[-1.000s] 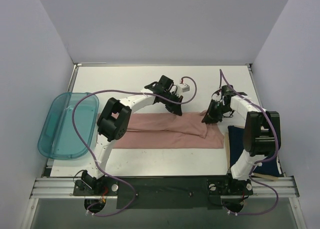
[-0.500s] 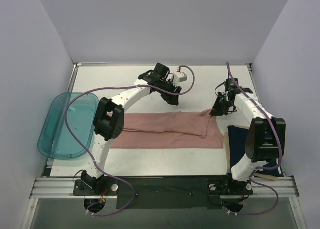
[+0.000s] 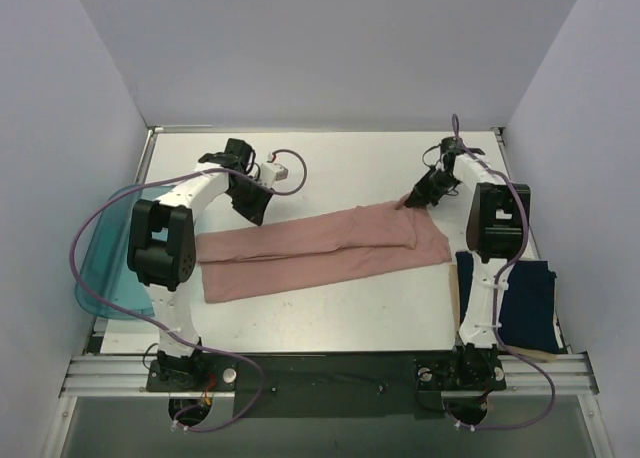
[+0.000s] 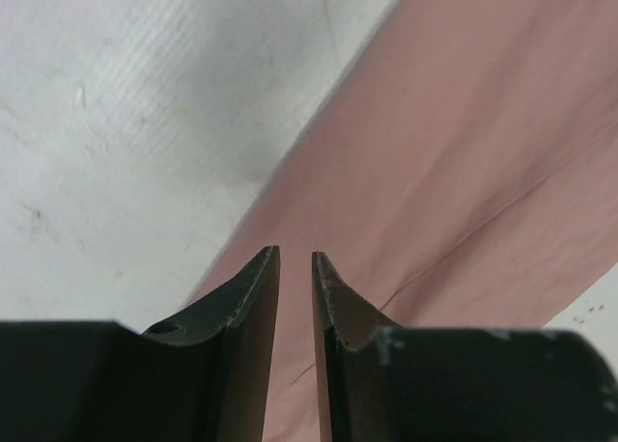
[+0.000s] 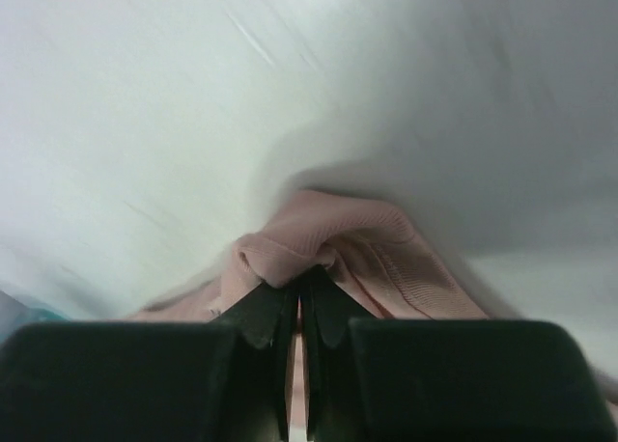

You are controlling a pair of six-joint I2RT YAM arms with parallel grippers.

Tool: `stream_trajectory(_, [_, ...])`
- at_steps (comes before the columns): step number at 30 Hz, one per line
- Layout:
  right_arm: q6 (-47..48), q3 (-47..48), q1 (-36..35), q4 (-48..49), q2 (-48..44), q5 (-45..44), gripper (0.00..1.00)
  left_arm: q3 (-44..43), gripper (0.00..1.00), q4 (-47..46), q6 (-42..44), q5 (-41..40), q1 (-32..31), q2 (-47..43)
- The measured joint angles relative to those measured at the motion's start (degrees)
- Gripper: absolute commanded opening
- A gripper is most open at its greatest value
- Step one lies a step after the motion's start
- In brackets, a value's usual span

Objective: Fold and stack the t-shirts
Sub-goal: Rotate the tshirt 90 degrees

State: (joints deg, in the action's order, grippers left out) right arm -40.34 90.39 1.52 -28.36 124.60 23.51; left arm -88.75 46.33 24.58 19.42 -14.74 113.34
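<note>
Dusty pink cloth t-shirt (image 3: 330,248) lies folded into a long narrow strip, slanting across the middle of the white surface (image 3: 330,163). Its left end sits nearer and its right end farther. Its long edges run roughly straight, and a seam line crosses the cloth lengthwise. Bare surface shows in a broad band beyond the strip, up to the far edge. A narrower band shows between the strip and the near edge.

At the left edge a translucent teal plastic tray (image 3: 100,278) hangs partly off the surface, right beside the strip's left end. At the near right a plain dark navy blue t-shirt (image 3: 525,303) lies folded flat. Its far left corner is just beside the pink strip's right end.

The left arm reaches to the strip's far edge near its left end. In the left wrist view the left fingers (image 4: 273,278) are drawn almost together with a slim gap, nothing between them. The cloth's edge runs diagonally below their tips.

The right fingers (image 5: 287,305) are pressed together on a bunched fold of the pink cloth at its far right corner (image 3: 410,202), near the surface's right edge.
</note>
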Motion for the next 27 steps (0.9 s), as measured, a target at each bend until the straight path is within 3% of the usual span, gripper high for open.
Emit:
stream_trajectory(7, [-6.60,37.11,-0.85,-1.44,22.03,0.55,0.00,3.58,0.29,1.90,4.13,-6.67,2.54,-1.05])
stream_trajectory(10, [-8.74,46.77,-1.03,1.79,27.74,2.54,0.09,6.99,0.29,1.99,5.79,-8.15,3.02,-2.16])
stream_trajectory(14, [-7.63,41.03,-1.01,6.58,23.43,2.71,0.20,13.44,0.29,2.01,7.69,-10.58,3.02,-3.54])
stream_trajectory(17, [-4.39,31.63,-0.57,7.21,14.60,2.14,0.19,15.74,0.29,1.40,8.72,-11.15,2.99,-4.85])
stream_trajectory(23, [-1.38,10.34,2.29,7.21,-5.29,-0.94,0.10,22.10,0.29,0.09,10.51,-10.27,2.32,-9.33])
stream_trajectory(27, [-1.62,1.11,4.17,6.47,-7.74,-2.32,0.10,27.80,0.34,1.27,12.87,-7.30,-0.55,-13.88])
